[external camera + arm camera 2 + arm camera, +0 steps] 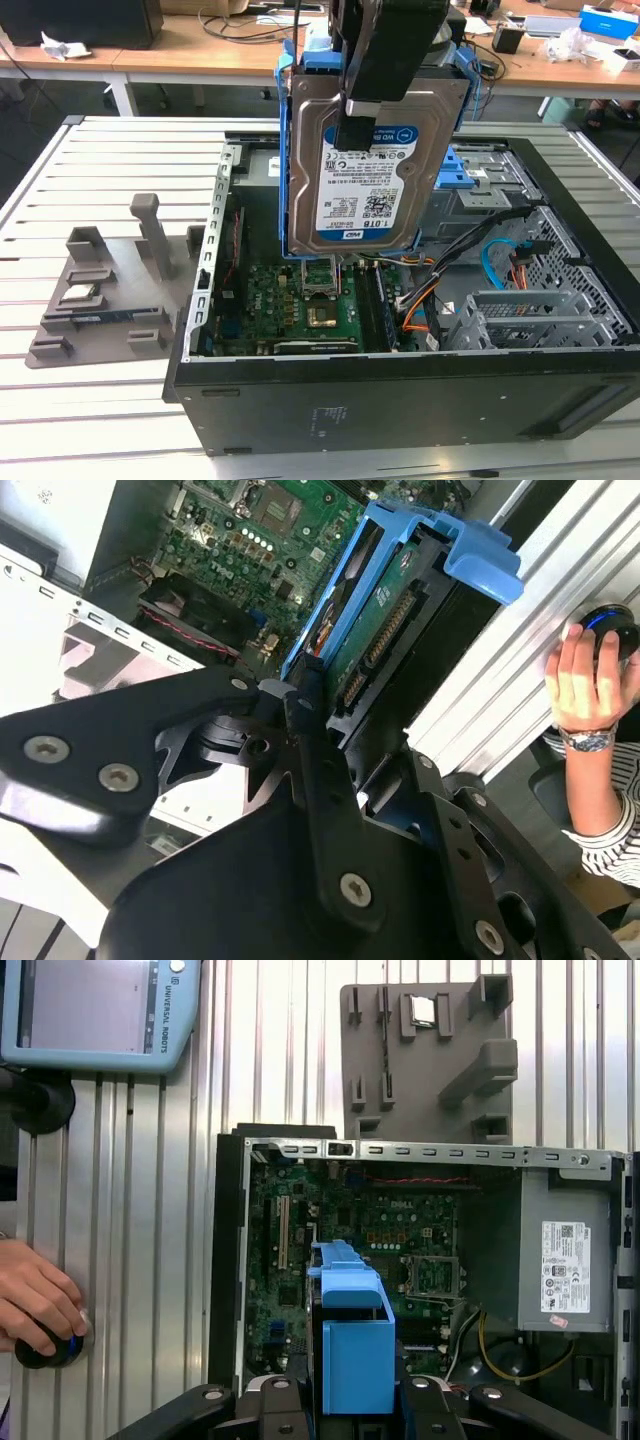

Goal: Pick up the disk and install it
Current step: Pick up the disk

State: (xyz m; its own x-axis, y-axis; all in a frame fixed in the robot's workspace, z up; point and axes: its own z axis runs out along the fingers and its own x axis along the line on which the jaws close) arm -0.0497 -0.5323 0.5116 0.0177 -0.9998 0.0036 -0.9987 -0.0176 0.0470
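In the exterior view the gripper (356, 125) reaches down from above and pinches the disk (375, 185) near its upper edge. One black finger (350, 100) lies over the labelled face and the other sits behind it, so the jaws are pressed onto the drive's two flat faces. The disk hangs upright directly below the gripper, label toward this camera, with its blue bracket (288, 150) running down both sides. It is over the open computer case (400, 390) and above the motherboard (300, 290); whether its lower edge has passed the case's rim cannot be told. To the exterior view's left of the case, a grey fixture (125, 295) lies on the slatted table (100, 150), with a small chip (80, 295) sitting in one of its pockets. The second wrist view shows the disk's other face, a green circuit board seen nearly edge-on between the black gripper links. Near the table's edge it also shows a person's hand (585, 675), with a wristwatch and striped sleeve, resting on a dark round device (618, 630). The first wrist view looks down along the drive, so the disk appears as the blue end of its bracket over the motherboard. This view adds a teach pendant (90, 1010) lying on the table and the case's grey power supply (565, 1260).
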